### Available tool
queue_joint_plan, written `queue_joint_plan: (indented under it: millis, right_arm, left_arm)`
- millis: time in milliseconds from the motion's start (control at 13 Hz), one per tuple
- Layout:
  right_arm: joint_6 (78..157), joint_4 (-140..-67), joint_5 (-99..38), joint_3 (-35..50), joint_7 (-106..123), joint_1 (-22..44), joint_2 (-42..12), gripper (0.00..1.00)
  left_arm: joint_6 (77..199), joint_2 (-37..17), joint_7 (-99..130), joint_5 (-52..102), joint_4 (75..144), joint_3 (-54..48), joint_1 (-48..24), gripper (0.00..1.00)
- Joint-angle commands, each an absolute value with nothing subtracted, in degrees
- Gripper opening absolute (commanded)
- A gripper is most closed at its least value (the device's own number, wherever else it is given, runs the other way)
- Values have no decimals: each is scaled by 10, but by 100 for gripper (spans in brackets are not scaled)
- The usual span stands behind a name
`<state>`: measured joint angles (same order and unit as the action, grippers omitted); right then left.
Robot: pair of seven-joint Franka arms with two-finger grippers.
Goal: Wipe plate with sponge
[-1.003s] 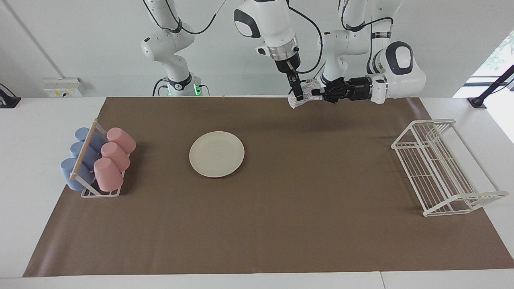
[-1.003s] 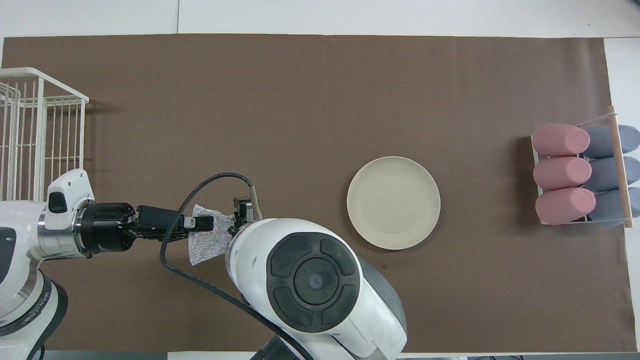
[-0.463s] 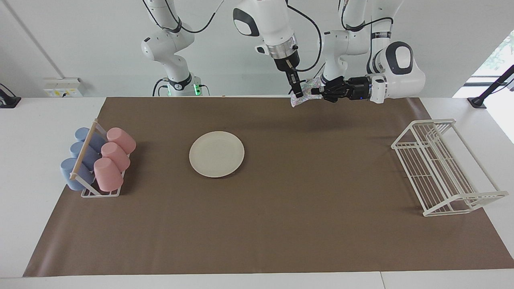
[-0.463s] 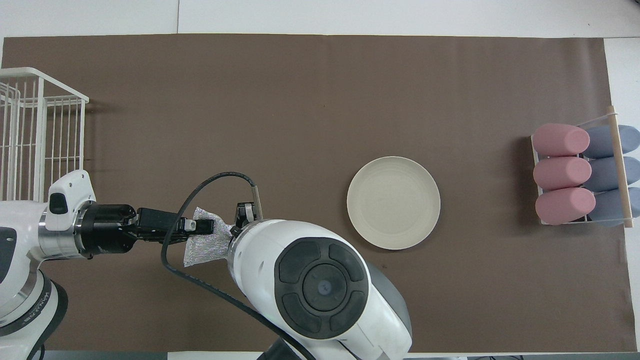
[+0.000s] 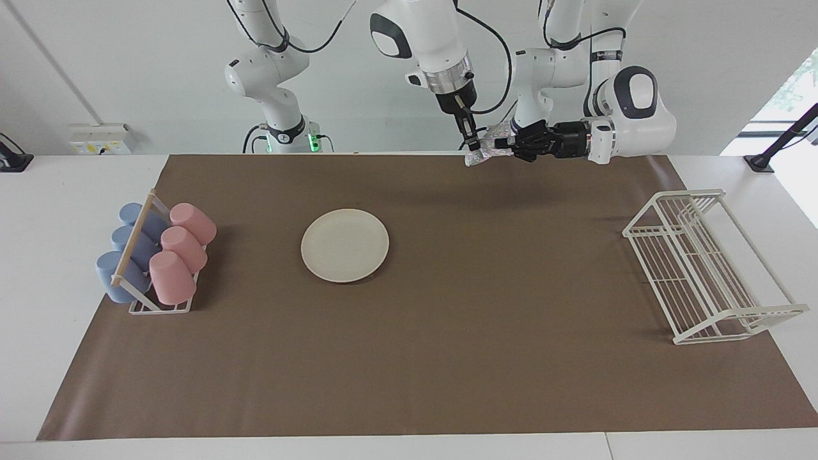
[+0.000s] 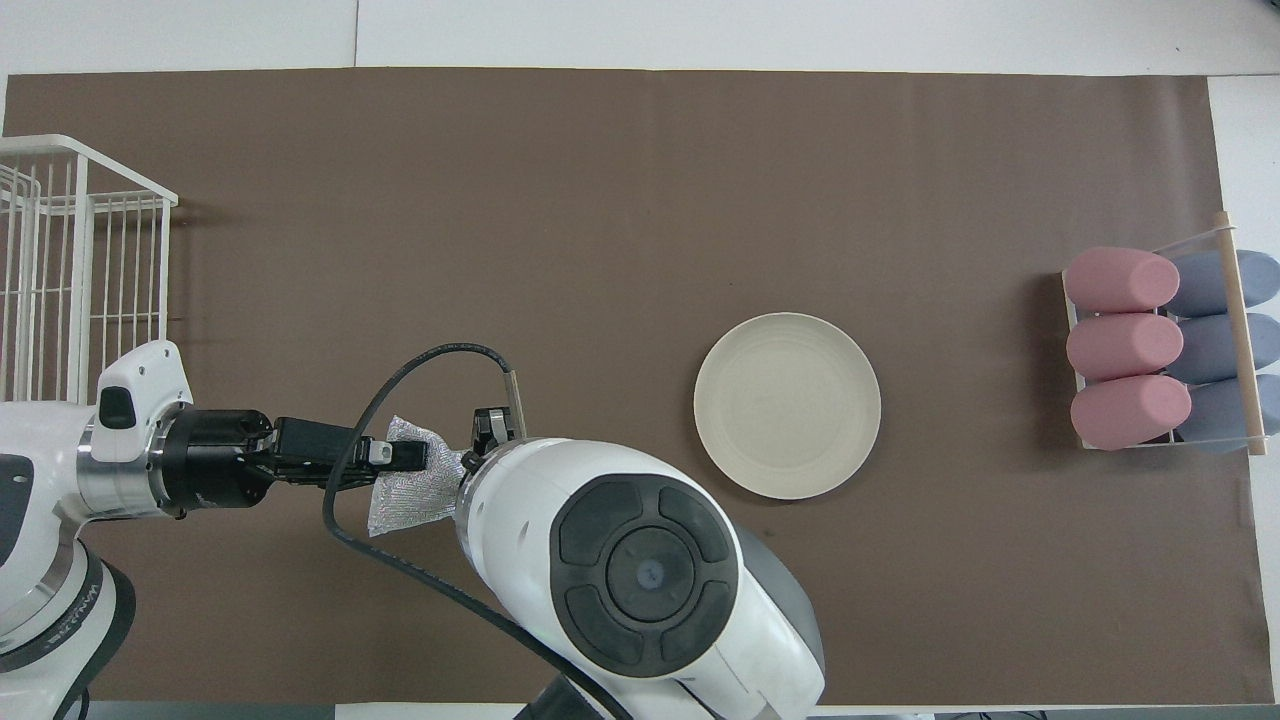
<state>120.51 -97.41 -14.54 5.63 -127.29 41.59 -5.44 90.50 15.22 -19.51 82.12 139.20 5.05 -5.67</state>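
The cream-white plate (image 5: 345,245) lies flat on the brown mat toward the right arm's end of the table; it also shows in the overhead view (image 6: 787,405). The silvery sponge (image 5: 484,148) hangs in the air over the mat's edge by the robots, also seen from overhead (image 6: 410,492). My left gripper (image 5: 501,144) lies level and is shut on the sponge (image 6: 402,456). My right gripper (image 5: 471,145) points down at the sponge's other edge and touches it; from overhead its arm hides most of it (image 6: 492,428).
A small rack with pink and blue cups (image 5: 153,255) stands at the right arm's end (image 6: 1165,345). A white wire rack (image 5: 703,268) stands at the left arm's end (image 6: 70,260).
Both grippers and the sponge between them have hardly moved. The plate has not moved.
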Motion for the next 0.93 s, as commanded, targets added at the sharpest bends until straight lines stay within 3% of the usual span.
queue_joint_plan:
  millis: [0, 617, 849]
  right_arm:
    - [1210, -994, -149, 61, -1270, 413, -40, 0]
    - [1142, -1006, -95, 59, -1232, 403, -26, 0]
    - [1133, -1053, -95, 58, -1091, 335, -11, 0]
  left_arm:
    - [904, 172, -157, 772, 1383, 55, -55, 99]
    - [911, 172, -149, 760, 1378, 54, -55, 100]
    - [953, 165, -149, 704, 1365, 50, -61, 100]
